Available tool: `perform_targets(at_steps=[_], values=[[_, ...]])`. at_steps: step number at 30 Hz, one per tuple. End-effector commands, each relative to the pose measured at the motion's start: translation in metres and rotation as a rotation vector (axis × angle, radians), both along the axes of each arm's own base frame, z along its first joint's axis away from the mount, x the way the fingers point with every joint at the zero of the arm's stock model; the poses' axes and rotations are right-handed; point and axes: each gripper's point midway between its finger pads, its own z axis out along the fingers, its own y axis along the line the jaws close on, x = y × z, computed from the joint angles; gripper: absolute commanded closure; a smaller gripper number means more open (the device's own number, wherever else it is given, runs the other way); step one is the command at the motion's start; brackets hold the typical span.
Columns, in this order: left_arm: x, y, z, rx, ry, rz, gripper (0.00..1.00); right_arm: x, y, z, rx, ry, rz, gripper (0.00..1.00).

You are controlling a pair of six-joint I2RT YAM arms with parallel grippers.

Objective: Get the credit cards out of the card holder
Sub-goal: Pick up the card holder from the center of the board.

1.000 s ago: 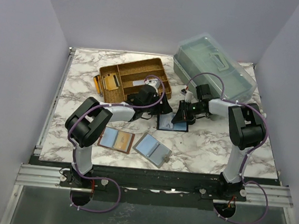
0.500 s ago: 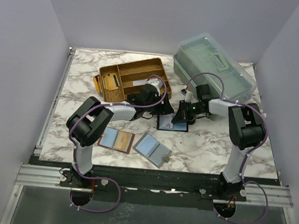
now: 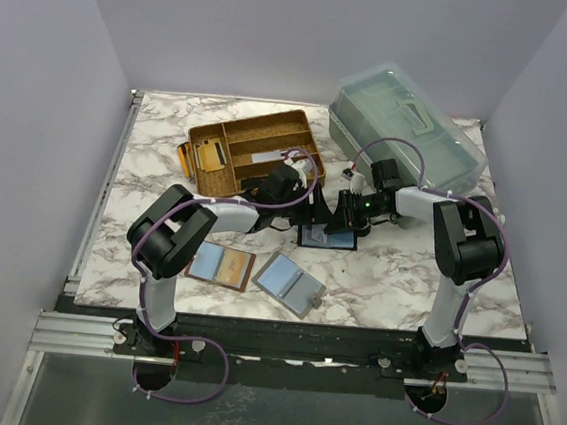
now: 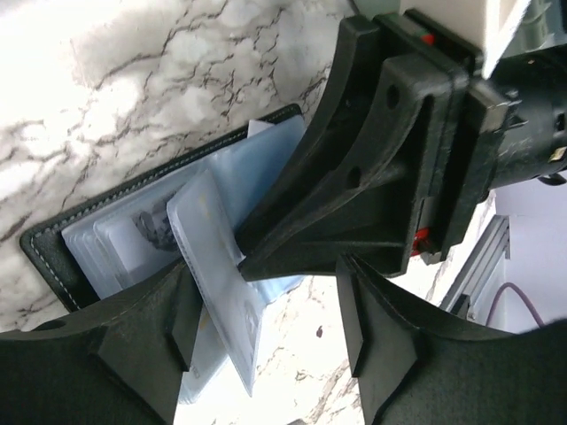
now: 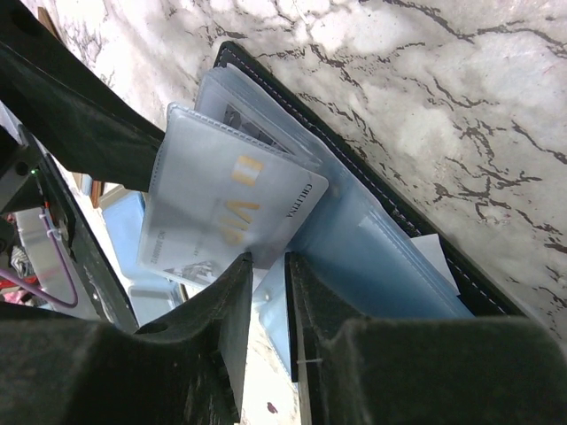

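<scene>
Nearest the arm bases, a brown card holder and a grey one lie open and flat on the marble table; neither is touched.

Further in, at mid-table, the black card holder lies open with its blue-grey pockets up, and both grippers meet over it. The left gripper has its fingers well apart, straddling the pocket pages without clamping anything. The right gripper has its fingers close together with a narrow gap. The lower edge of a raised clear sleeve holding a silvery credit card sits right at their tips, but I cannot tell whether they pinch it.

Beyond stand a tan compartment tray and a clear-lidded toolbox.

The task looks early: a page is lifted, but no silvery card lies clearly free of the holder, so the pulling out remains.
</scene>
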Motion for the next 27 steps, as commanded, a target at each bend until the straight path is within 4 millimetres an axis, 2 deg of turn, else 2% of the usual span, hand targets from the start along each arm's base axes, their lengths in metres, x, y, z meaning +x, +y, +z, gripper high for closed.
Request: perform_targets(at_steps=[1, 6, 9, 12, 14, 16, 18, 21, 24, 27], values=[[-0.014, -0.003, 0.008, -0.062, 0.029, -0.016, 0.38, 0.005, -0.015, -0.01, -0.088, -0.037, -0.019, 0.72], [-0.012, 0.009, 0.002, -0.036, 0.029, 0.048, 0.47, 0.007, -0.018, -0.006, -0.074, -0.033, -0.028, 0.71], [-0.01, 0.015, -0.003, -0.022, 0.031, 0.073, 0.65, 0.008, -0.019, -0.003, -0.065, -0.038, -0.027, 0.71], [-0.01, 0.017, -0.01, -0.014, 0.045, 0.072, 0.7, 0.007, -0.018, 0.0, -0.054, -0.043, -0.02, 0.71], [-0.01, 0.018, -0.013, -0.012, 0.051, 0.069, 0.85, 0.008, -0.018, 0.003, -0.05, -0.052, -0.014, 0.71], [-0.01, 0.02, -0.014, -0.01, 0.049, 0.068, 0.93, 0.008, -0.018, 0.008, -0.043, -0.06, -0.011, 0.7], [-0.011, 0.022, -0.011, -0.014, 0.038, 0.068, 0.95, 0.01, -0.021, 0.018, -0.029, -0.082, -0.009, 0.69], [-0.013, 0.028, -0.001, -0.047, 0.002, 0.075, 0.98, 0.01, -0.025, 0.044, 0.054, -0.137, 0.01, 0.65], [-0.018, 0.032, 0.013, -0.133, -0.033, 0.081, 1.0, 0.0, -0.02, 0.073, 0.213, -0.155, 0.046, 0.59], [-0.024, 0.031, 0.024, -0.238, -0.047, 0.074, 1.0, -0.015, -0.012, 0.09, 0.345, -0.136, 0.106, 0.58]])
